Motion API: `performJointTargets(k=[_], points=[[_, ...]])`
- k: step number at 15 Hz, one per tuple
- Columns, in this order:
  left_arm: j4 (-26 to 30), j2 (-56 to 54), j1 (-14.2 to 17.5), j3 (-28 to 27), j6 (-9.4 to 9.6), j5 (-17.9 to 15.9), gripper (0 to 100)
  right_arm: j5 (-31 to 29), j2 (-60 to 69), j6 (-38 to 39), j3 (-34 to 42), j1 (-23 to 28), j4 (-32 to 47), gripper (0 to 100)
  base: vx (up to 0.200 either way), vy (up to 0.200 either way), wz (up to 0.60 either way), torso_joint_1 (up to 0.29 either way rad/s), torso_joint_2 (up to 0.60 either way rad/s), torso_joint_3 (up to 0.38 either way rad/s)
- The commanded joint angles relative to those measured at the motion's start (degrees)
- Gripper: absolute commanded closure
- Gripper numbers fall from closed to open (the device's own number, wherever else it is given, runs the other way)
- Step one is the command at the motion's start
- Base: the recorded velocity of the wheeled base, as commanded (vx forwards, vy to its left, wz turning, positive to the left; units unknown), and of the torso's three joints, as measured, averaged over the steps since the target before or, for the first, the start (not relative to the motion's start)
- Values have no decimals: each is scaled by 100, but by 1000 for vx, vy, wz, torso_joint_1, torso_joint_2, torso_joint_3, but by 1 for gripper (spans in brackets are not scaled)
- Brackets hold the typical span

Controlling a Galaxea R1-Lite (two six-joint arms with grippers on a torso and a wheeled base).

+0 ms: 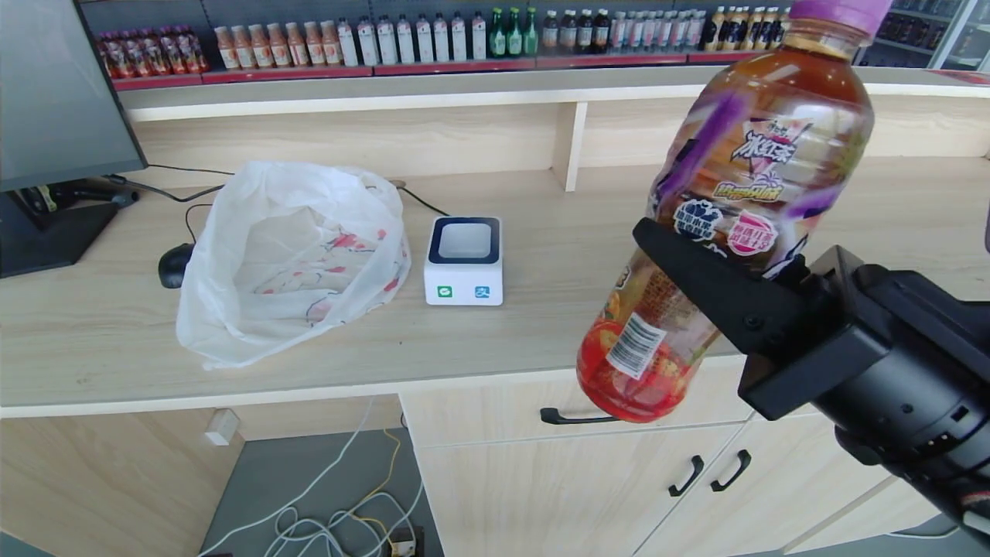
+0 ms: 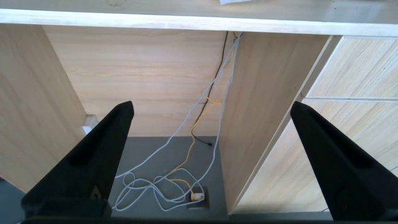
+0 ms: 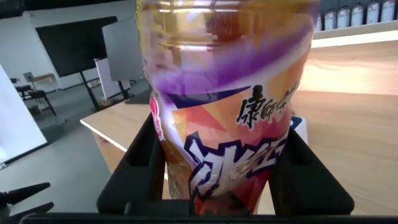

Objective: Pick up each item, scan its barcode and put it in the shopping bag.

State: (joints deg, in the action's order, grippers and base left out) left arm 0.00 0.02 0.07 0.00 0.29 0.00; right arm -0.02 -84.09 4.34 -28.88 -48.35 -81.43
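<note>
A tea bottle (image 1: 735, 201) with a purple cap and a colourful label hangs tilted above the counter's front edge at the right, its barcode facing me. My right gripper (image 1: 719, 290) is shut on its lower middle; in the right wrist view the bottle (image 3: 230, 106) sits between the black fingers (image 3: 140, 168). The white scanner box (image 1: 464, 261) stands on the counter left of the bottle. A crumpled white shopping bag (image 1: 290, 259) lies further left, its mouth facing up. My left gripper (image 2: 211, 162) hangs open above counter level, in front of the cabinet, with nothing in it.
A monitor (image 1: 62, 85) on its stand occupies the counter's far left, with a black mouse (image 1: 175, 264) and cables beside the bag. A raised shelf ledge (image 1: 495, 93) runs behind. Drawers with black handles (image 1: 576, 418) sit under the counter; cables (image 2: 168, 186) lie on the floor.
</note>
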Motion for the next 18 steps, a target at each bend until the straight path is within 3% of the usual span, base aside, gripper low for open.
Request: performJointTargets(k=[1, 3, 5, 10, 18], points=[[0, -2, 1, 0, 6, 0, 0, -648, -46, -390, 207, -8, -13, 100, 0, 0, 0, 0, 0, 0], [0, -2, 1, 0, -3, 9, 0, -1017, 77, -996, 269, 185, -48, 100, 0, 0, 0, 0, 0, 0], [0, -2, 1, 0, -3, 0, 0, -1369, 112, -1058, 462, 449, -110, 100, 0, 0, 0, 0, 0, 0], [0, -2, 1, 0, 15, 0, 0, -1360, 437, -1111, 1016, 634, -206, 100, 0, 0, 0, 0, 0, 0], [9, -2, -7, 0, 6, 0, 0, -1360, 191, -1128, 902, 792, -312, 100, 0, 0, 0, 0, 0, 0]])
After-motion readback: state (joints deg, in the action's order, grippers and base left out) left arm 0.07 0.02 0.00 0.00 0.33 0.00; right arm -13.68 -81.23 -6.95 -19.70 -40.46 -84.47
